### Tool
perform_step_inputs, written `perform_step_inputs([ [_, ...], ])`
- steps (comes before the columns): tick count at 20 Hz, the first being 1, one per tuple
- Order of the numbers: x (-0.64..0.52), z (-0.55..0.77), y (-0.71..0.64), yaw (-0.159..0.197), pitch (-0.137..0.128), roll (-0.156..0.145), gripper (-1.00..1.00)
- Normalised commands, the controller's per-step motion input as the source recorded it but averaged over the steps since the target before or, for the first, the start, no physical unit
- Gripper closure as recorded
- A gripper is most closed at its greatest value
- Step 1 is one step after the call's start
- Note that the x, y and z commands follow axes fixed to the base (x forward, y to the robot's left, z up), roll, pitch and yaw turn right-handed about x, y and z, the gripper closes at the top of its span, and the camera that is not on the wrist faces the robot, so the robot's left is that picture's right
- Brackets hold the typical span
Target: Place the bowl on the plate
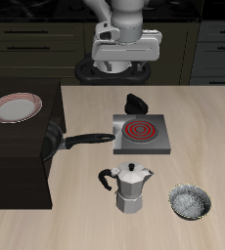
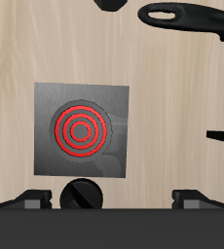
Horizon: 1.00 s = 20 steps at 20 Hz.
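The hand (image 1: 121, 66), apparently spread open and empty though poorly seen, hangs at the frame's top centre, while the bowl (image 1: 189, 202) sits far off at lower right on the counter (image 1: 198, 122), and the plate (image 1: 15, 108) at left.
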Motion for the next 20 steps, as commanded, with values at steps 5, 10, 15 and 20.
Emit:
perform_step_inputs([
  [5,0.35,0.20,0.11,-0.023,-0.023,0.082,-1.00],
  [10,0.39,0.18,0.09,-0.030,-0.020,0.015,-1.00],
  [15,0.39,0.09,0.10,-0.017,-0.006,0.009,-1.00],
  [20,0.39,0.08,0.18,-0.031,0.009,0.035,-1.00],
])
